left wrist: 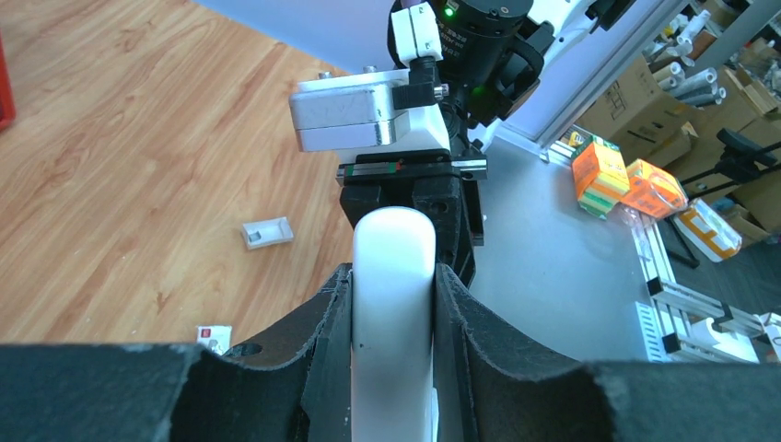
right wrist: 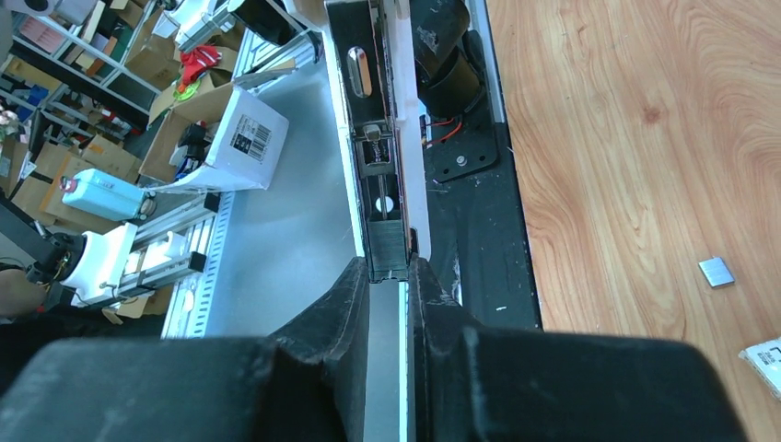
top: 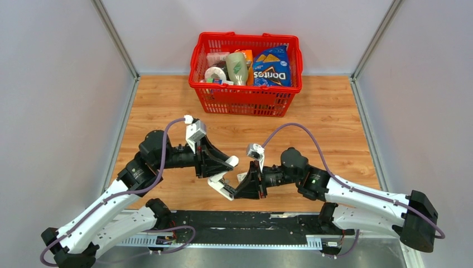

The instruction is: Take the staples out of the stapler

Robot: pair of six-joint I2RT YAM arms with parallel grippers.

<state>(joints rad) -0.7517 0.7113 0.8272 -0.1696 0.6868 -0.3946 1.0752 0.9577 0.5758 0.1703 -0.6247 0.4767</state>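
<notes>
White stapler (top: 219, 188), hinged open, gripped between left pincer (left wrist: 393, 295) and right pincer (right wrist: 389, 276).

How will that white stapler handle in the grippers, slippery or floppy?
Probably slippery: the stapler looks smooth and glossy in the left gripper. Likely floppy, not rigid: it is spread open, its other half in the right gripper.

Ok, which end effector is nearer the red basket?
Left, narrowly. Both grip the stapler; the left end effector sits in front of the red basket, the right end effector further from it.
</notes>
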